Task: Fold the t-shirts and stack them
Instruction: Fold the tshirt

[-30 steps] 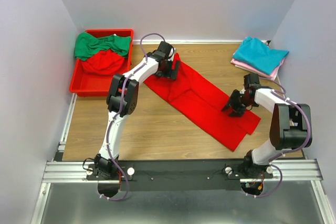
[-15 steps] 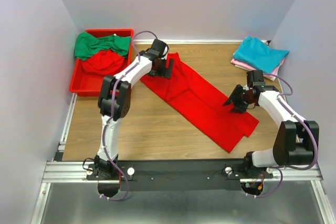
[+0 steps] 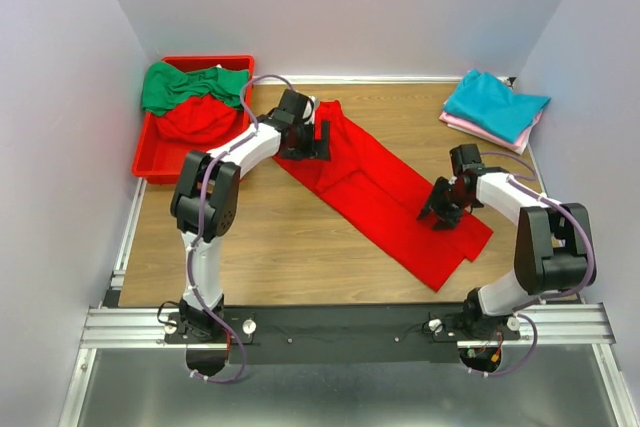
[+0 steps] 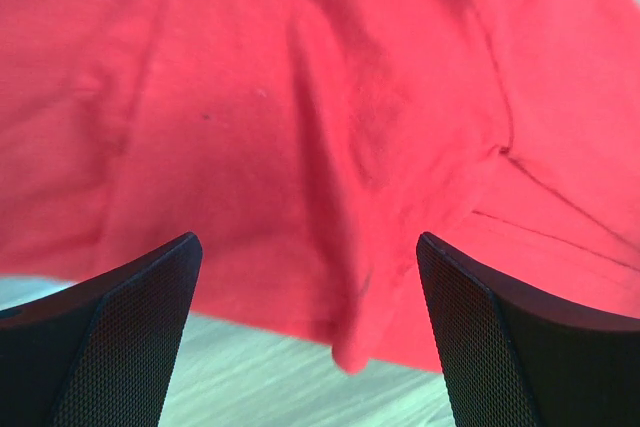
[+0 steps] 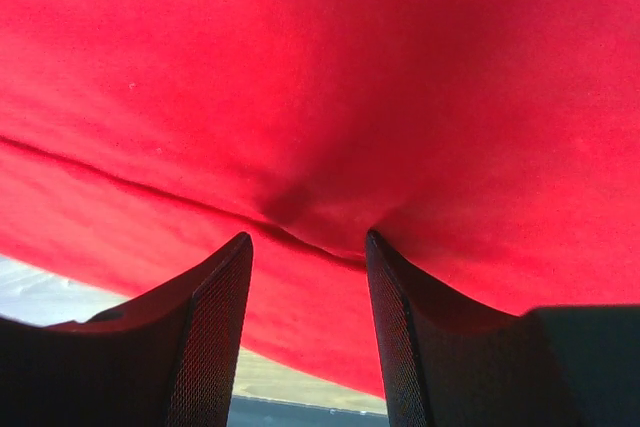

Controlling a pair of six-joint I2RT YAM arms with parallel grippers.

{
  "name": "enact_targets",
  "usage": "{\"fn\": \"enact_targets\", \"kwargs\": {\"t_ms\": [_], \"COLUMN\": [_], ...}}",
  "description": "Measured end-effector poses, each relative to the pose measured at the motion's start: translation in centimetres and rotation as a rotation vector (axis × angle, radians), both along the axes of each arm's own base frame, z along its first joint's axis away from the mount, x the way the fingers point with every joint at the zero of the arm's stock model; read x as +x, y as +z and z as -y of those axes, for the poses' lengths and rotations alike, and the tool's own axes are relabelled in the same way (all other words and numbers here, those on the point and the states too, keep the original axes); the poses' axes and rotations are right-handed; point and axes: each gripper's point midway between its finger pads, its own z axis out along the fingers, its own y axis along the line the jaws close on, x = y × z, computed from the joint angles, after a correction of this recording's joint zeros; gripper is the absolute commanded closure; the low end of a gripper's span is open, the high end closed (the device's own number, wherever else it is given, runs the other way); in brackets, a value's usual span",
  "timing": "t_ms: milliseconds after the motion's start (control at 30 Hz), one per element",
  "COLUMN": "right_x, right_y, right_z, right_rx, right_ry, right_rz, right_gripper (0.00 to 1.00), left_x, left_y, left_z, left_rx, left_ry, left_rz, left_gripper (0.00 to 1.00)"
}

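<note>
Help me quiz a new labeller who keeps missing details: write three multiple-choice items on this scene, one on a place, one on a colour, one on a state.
1. Where on the table does the teal t-shirt lie?
A. near left corner
B. far right corner, atop a pink t-shirt
C. the middle

2. What colour is the spread-out t-shirt in the middle?
A. green
B. red
C. pink

3. How is the left gripper?
A. open
B. shut on cloth
C. shut, empty

Key:
1 B, the top view shows it folded there over a pink edge.
2 B, it is bright red in every view.
3 A, the left wrist view shows its fingers wide apart over the cloth.
</note>
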Motion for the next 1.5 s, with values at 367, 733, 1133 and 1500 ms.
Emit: {"fn": "enact_targets", "kwargs": {"t_ms": [367,733,1133,1500], "right_x": [-1.8,-5.3,-5.4,-4.7], "right_y": [-0.4,-0.4,-0.1,0.3], "right_z": [-3.7,-9.9,-16.9,-18.4], "right_rx": [0.008,0.037,0.04,0.049], "right_ry": [0.081,0.139,0.154,0.105], "right_rz": [-0.008,-0.057,-0.093,-0.089], "right_gripper": [0.43,0.43,0.43,0.38], "left_x": [0.9,4.8,8.3,11.1], "left_y": [-3.1,-3.0,-3.1,-2.8], "left_z": [1.5,2.9,4.1,4.8], "left_rx": [-0.041,-0.017,0.013,-0.02], "left_ry": [-0.024,-0.095,-0.158,-0.156], "left_rz": [-0.045,0.024,0.08,0.121], "left_gripper": [0.04,0.05,0.05,0.05]}}
